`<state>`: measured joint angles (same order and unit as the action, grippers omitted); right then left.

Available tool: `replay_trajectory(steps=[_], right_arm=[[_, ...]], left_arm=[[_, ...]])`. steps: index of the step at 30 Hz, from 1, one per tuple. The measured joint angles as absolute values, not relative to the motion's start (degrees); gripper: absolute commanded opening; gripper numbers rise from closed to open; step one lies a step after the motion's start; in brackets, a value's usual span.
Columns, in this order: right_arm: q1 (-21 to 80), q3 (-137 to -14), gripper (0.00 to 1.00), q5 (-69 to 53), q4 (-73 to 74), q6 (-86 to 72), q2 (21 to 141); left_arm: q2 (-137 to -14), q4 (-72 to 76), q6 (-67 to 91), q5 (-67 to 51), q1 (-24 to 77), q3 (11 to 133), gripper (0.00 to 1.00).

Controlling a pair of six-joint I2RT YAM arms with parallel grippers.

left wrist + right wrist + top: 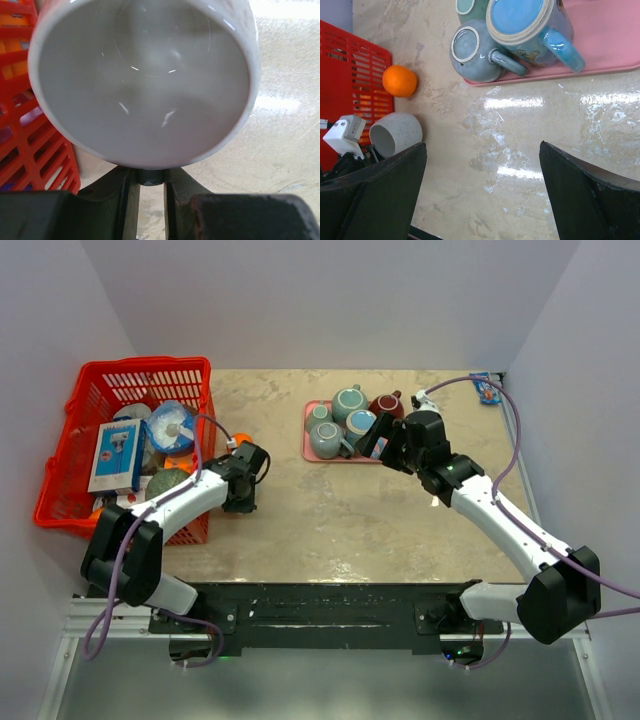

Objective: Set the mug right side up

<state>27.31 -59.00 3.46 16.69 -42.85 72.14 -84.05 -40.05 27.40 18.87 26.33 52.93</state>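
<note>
One pale grey speckled ceramic mug [400, 131] lies tipped on its side just beside the red plastic slatted basket [355, 65], near a round orange fruit [399, 80]. The left gripper [148, 175] is closed on the mug's handle. The mouth faces back at the wrist, so the long axis runs roughly level, away from the fingers. The right gripper [482, 200] hangs spread and empty, well apart by the pink tray [610, 40]. Righting probably falls to the left wrist: a roll bringing the mouth upward.

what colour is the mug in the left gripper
Pale grey-white, faintly speckled mug; it shows best in the right wrist view.
</note>
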Motion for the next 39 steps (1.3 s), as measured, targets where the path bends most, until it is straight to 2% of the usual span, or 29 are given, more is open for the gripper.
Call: replay_trajectory(steps=[5,6,8,11,12,20,22,30,39], right_arm=[[27.3,-59.0,0.98,3.4,16.7,-43.1,72.1],[27.3,-59.0,0.98,3.4,16.7,-43.1,72.1],[27.3,-59.0,0.98,3.4,16.7,-43.1,72.1],[27.3,-59.0,0.98,3.3,16.7,-43.3,72.1],[27.3,-59.0,0.99,3.3,16.7,-43.4,72.1],[27.3,-59.0,0.99,3.7,18.1,-43.1,72.1],[27.3,-59.0,0.99,4.0,18.6,-42.8,72.1],[27.3,-59.2,0.99,5.0,19.3,-39.7,72.4],[27.3,-63.5,0.98,5.1,16.1,-21.4,82.3]], left_arm=[[-84.4,-38.2,27.4,17.9,25.5,50.7,0.13],[-84.4,-38.0,27.4,17.9,25.5,50.7,0.2],[-84.4,-37.7,27.4,17.9,25.5,50.7,0.26],[-84.4,-37.7,27.6,18.1,25.5,50.7,0.44],[-84.4,-37.6,27.5,18.3,25.5,50.7,0.55],[-83.1,-37.6,27.2,19.2,25.5,51.5,0.95],[-82.1,-37.8,27.0,19.3,25.5,52.3,0.99],[-78.0,-39.9,25.7,18.9,26.4,59.3,0.99],[-69.6,-38.7,24.2,15.1,28.2,65.4,0.99]])
